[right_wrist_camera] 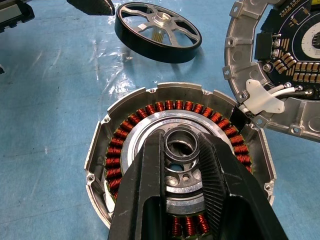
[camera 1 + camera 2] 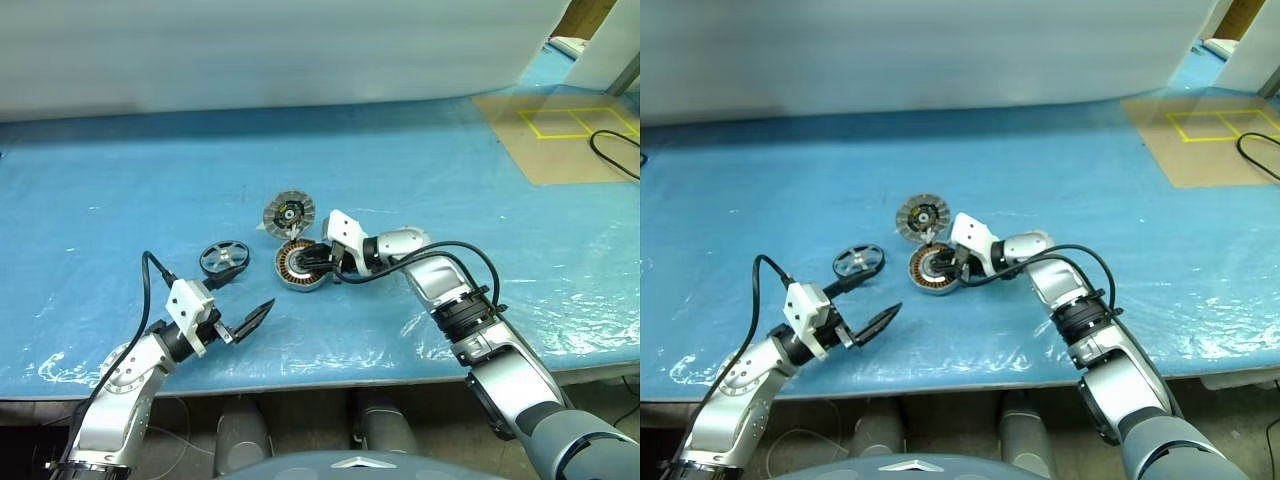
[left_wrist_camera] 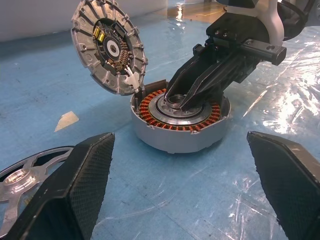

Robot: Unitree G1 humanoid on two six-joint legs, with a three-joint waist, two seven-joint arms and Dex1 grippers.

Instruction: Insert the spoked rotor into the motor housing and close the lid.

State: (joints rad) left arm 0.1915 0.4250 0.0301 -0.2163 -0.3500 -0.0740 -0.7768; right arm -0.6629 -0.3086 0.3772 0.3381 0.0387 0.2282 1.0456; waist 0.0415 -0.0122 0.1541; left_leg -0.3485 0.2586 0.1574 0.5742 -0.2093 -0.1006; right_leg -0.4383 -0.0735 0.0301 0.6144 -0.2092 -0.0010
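Copper-wound motor housing (image 1: 180, 165) lies open, lid (image 1: 280, 65) raised.

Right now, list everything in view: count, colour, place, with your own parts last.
motor housing: one, silver-grey shell with copper-brown windings, mid-table, open.
lid: one, grey, ribbed inner face showing, tilted up at the housing's far edge.
spoked rotor: one, black rim with silver spokes, on the sheet left of the housing.
sheet: one, blue plastic, covering the table.
board: one, brown with yellow tape squares, far right.
cable: one, black, beside the board.
left claw: open, near the rotor.
right claw: closed on the housing's silver centre.
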